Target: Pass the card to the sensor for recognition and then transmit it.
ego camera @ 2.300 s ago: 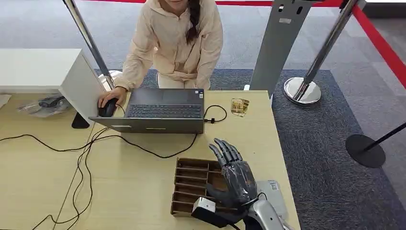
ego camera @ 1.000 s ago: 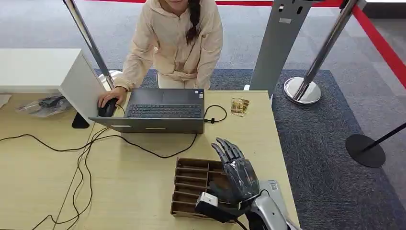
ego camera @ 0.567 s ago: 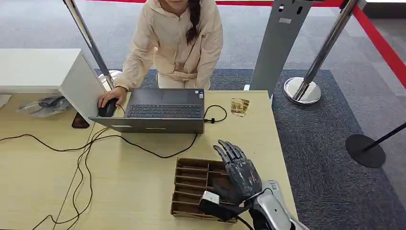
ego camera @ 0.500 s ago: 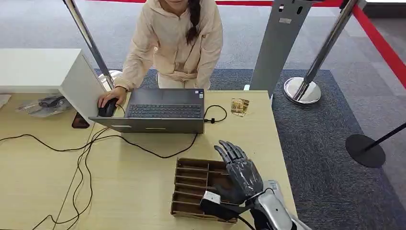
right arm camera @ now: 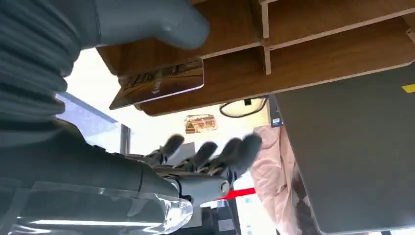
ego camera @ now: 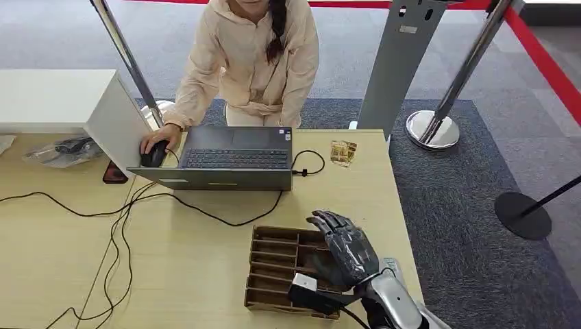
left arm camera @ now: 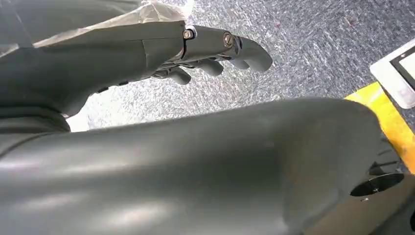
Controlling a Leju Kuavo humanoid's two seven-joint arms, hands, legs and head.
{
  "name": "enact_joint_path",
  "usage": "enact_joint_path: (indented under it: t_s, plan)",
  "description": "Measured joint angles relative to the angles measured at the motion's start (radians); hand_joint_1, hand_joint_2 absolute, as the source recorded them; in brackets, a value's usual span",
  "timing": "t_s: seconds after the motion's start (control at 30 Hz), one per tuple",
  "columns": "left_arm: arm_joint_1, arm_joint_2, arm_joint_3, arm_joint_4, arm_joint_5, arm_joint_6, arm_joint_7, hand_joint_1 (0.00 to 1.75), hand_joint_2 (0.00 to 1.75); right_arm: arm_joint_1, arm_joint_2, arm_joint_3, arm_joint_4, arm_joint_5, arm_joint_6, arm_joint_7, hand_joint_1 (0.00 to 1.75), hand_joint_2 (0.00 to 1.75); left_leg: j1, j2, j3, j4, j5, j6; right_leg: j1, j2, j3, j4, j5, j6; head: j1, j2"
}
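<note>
Right hand poised over the card tray, holding nothing.

The right hand (ego camera: 346,250) hovers above the far right corner of the brown wooden tray (ego camera: 274,269), fingers (right arm camera: 234,149) spread and slightly bent, empty. In the right wrist view a brown card (right arm camera: 159,84) stands tilted at the tray's edge, sticking out past its rim, just under the thumb (right arm camera: 147,22), apart from the fingers. A white sensor pad (ego camera: 396,269) sits on the table just beside the hand's wrist, on its outer side. Beyond the fingertips stands an open laptop (ego camera: 229,159), where a person (ego camera: 250,62) works a mouse (ego camera: 154,154); a small packet (ego camera: 342,152) lies near it. The left hand (left arm camera: 210,49) hangs over grey carpet, fingers loosely curled, holding nothing.
</note>
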Motion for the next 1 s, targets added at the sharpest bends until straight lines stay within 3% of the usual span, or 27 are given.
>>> enact_joint_path:
  t_s: [0.67,1.0]
  plan:
    - [0.0,0.004,0.0,0.0,0.006,0.012,-0.015,0.0,0.0,-0.012,0.0,-0.015,-0.014,0.007,0.005,-0.01,1.75,1.75,0.0,0.0,0.0,0.0,0.0,0.0,0.0,0.0,0.0,0.0,0.0,0.0,0.0,0.0]
    - [0.0,0.005,0.0,0.0,0.006,0.016,-0.015,0.0,0.0,-0.012,0.0,-0.022,-0.014,0.014,-0.009,-0.019,1.57,1.75,0.0,0.0,-0.001,0.0,0.0,0.0,0.0,0.0,-0.001,0.0,0.0,0.0,0.0,0.0]
